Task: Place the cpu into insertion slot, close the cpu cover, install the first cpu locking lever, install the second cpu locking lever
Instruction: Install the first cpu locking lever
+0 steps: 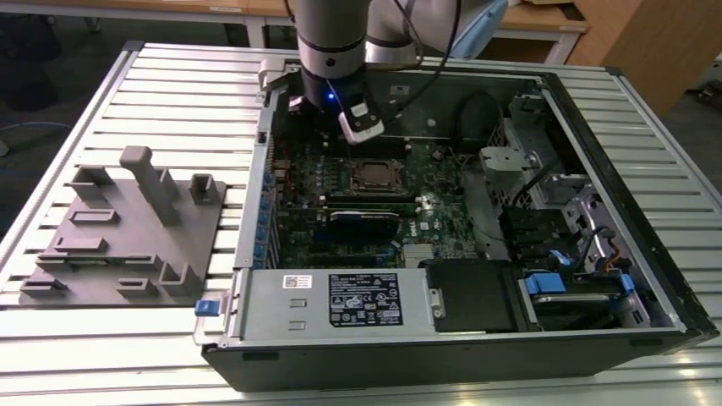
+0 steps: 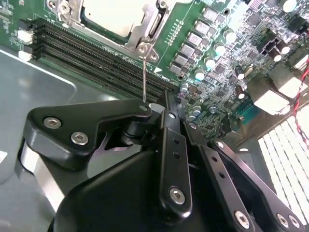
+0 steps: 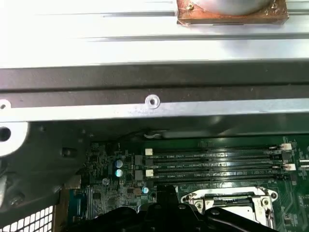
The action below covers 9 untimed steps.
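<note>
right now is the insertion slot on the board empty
No, in the second wrist view the cpu with its pale metal top lies inside the silvery rim of the insertion slot.

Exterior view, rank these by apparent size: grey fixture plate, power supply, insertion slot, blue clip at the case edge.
Largest to smallest:
1. grey fixture plate
2. power supply
3. insertion slot
4. blue clip
The gaps are plain enough that camera distance does not change it.

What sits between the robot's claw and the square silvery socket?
In the second wrist view, long black memory slots lie between the gripper and the insertion slot; a thin metal rod crosses them toward the gripper.
</note>
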Each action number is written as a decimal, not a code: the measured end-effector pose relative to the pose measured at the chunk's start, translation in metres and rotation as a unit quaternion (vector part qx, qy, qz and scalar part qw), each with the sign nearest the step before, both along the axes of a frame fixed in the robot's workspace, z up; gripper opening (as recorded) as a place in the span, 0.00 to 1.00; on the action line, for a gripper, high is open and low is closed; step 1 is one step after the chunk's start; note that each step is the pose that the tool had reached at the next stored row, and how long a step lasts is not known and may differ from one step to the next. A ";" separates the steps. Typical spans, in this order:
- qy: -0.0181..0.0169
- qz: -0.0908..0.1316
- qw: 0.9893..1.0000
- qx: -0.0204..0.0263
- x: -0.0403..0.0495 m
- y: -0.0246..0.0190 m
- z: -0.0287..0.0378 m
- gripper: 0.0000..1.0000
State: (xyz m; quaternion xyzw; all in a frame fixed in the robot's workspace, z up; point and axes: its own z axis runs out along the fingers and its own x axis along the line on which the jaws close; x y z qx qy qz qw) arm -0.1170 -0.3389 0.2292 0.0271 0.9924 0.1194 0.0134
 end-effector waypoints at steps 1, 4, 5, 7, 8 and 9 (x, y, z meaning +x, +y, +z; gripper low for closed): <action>0.000 0.000 1.000 0.000 0.0001 0.0000 0.0021 0.10; 0.000 0.000 1.000 0.000 0.0002 0.0000 0.0099 0.10; 0.000 0.000 1.000 0.000 0.0002 0.0000 0.0123 0.10; 0.000 0.000 1.000 0.000 0.0002 0.0001 0.0138 0.10; 0.000 0.000 1.000 0.002 0.0002 0.0000 0.0138 0.10; 0.000 0.000 1.000 0.004 0.0004 0.0000 0.0137 0.10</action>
